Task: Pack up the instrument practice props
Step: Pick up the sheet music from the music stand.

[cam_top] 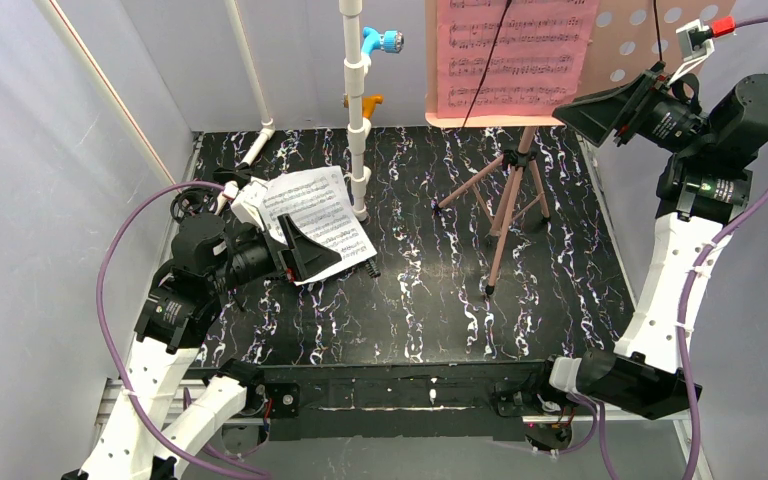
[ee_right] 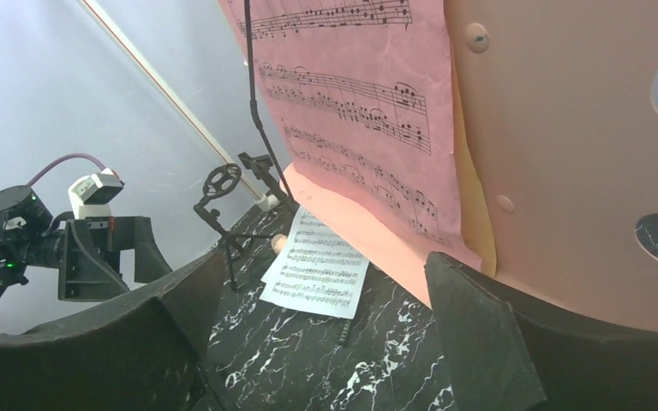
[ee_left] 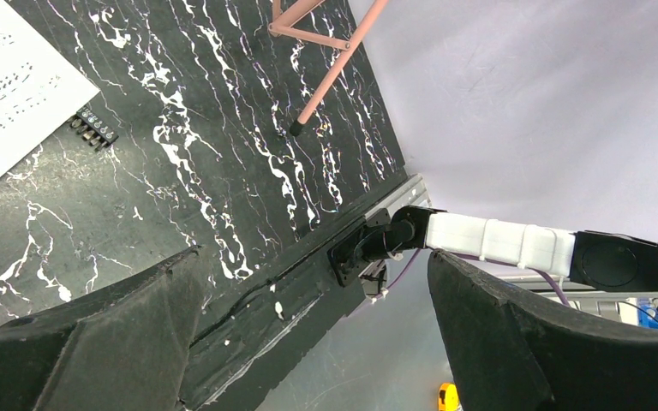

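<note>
Left gripper (cam_top: pixel 310 255): nearest item, high over the left side of the table (cam_top: pixel 440 300). Jaws spread wide, nothing held. Hovers at the near edge of the next entry.

White page (cam_top: pixel 318 212): flat on the table, long axis running away from the arms, slightly skewed. Lies below and beyond that gripper, so the left arm is nearer.

Black clip (cam_top: pixel 371 268): beside the white page's near right corner. Not a prop.

Pipe frame (cam_top: pixel 357 110): upright behind the white page. Not a prop.

Stand (cam_top: pixel 513 190): tripod right of centre, desk (cam_top: pixel 640 45) raised at top right.

Pink page (cam_top: pixel 515 55): upright on the desk, long axis vertical. A yellow page (ee_right: pixel 473 214) shows behind its edge.

Right gripper (cam_top: pixel 610 105): raised, jaws wide, empty. The pink page's lower right corner lies just ahead and to its left, so the right arm is nearer. Probably the next grasp.
</note>
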Motion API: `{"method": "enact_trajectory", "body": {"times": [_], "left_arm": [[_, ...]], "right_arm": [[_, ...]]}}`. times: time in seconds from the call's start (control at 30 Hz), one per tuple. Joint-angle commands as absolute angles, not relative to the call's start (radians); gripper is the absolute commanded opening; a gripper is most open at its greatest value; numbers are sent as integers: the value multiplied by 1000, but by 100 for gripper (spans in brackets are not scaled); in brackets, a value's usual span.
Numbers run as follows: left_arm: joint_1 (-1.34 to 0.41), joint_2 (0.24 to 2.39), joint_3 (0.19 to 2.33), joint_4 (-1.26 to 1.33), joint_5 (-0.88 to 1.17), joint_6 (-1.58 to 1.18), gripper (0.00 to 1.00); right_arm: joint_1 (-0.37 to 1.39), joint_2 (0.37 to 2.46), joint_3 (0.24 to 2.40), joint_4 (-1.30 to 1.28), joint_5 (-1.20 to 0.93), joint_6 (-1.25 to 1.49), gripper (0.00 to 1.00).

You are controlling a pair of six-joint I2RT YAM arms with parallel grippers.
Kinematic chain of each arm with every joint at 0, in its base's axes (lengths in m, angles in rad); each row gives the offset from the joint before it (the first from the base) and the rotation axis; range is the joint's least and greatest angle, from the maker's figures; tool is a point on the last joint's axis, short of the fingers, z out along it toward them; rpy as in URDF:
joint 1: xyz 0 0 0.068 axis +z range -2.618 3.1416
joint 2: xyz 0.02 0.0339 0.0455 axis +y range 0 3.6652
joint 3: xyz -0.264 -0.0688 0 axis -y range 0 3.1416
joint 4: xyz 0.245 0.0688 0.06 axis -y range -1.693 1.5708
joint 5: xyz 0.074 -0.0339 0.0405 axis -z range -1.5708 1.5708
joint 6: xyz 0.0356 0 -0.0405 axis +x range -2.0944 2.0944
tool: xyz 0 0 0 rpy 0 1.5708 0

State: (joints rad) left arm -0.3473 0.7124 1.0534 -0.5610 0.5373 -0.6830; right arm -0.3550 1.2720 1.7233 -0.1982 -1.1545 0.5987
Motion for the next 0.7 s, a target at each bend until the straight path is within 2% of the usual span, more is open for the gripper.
{"method": "enact_trajectory", "body": {"times": [0.0,0.27,0.67], "left_arm": [[-350,700,1045,-548,543,-682,98],[-350,698,1049,-554,541,-684,98],[-351,703,1051,-544,542,-694,98]], "right_arm": [[-356,1288,1736,-168,-1131,604,99],[-356,1292,1898,-403,-1006,365,98],[-327,1271,1819,-283,-915,480,98]]}}
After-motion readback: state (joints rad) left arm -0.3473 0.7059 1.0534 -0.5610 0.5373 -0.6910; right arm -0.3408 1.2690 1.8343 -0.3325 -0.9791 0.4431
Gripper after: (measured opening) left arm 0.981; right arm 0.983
